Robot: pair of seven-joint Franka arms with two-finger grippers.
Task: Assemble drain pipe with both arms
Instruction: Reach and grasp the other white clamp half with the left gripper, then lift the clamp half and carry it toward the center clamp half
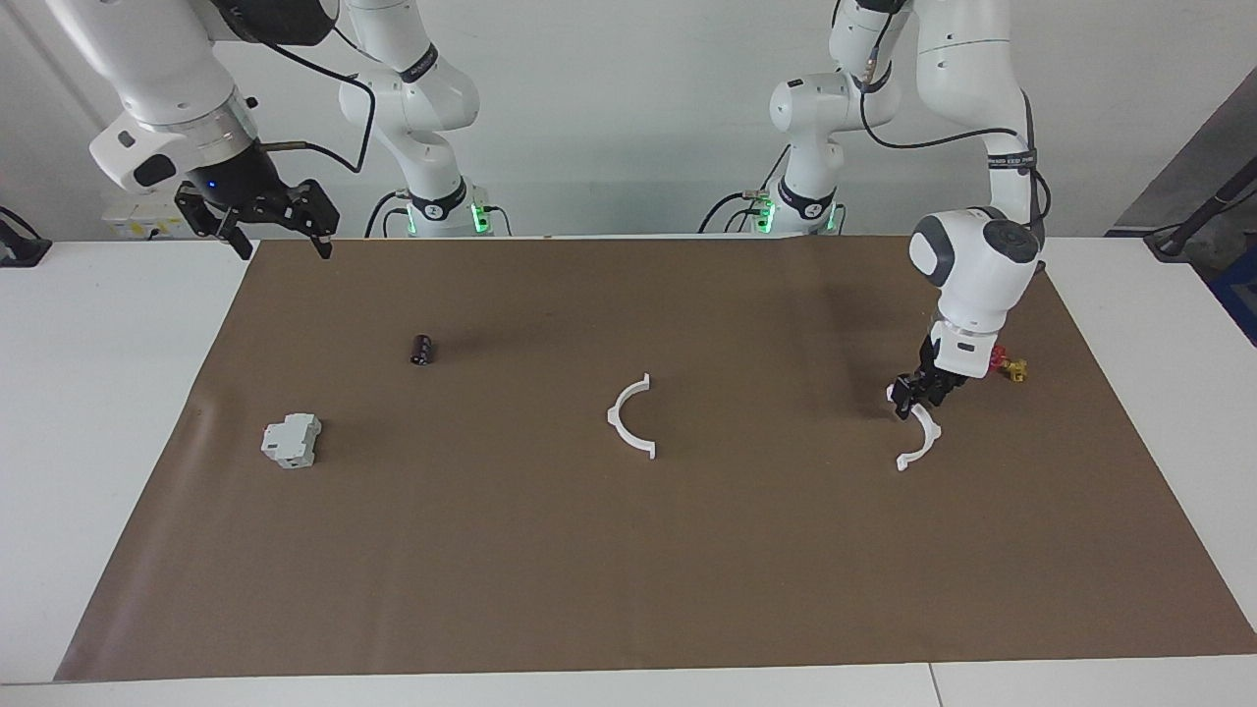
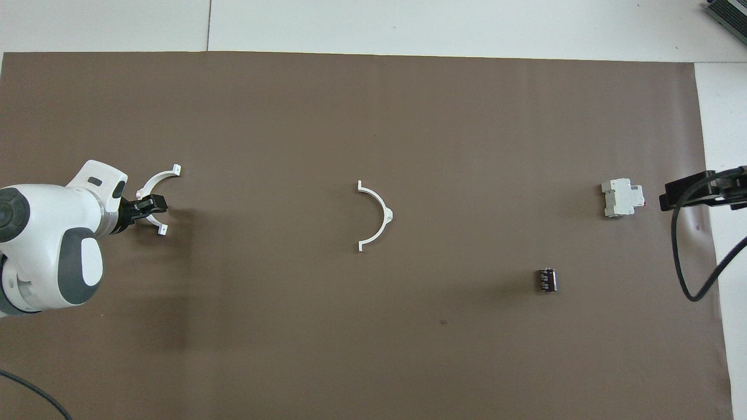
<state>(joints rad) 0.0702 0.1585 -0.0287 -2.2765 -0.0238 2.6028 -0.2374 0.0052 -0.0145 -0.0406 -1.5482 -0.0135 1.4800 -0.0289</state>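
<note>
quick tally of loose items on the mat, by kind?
Half-rings: 2, one mid-mat, one under the left gripper
Grey-white block: 1
Dark cylinder: 1
Red-and-yellow valve: 1
Total: 5

Half-ring (image 1: 630, 418) mid-mat (image 1: 628, 589); second half-ring (image 1: 919, 438) toward left arm's end.

left gripper (image 1: 911, 395) hides part of one half-ring (image 1: 919, 438) — grip unclear.
</note>
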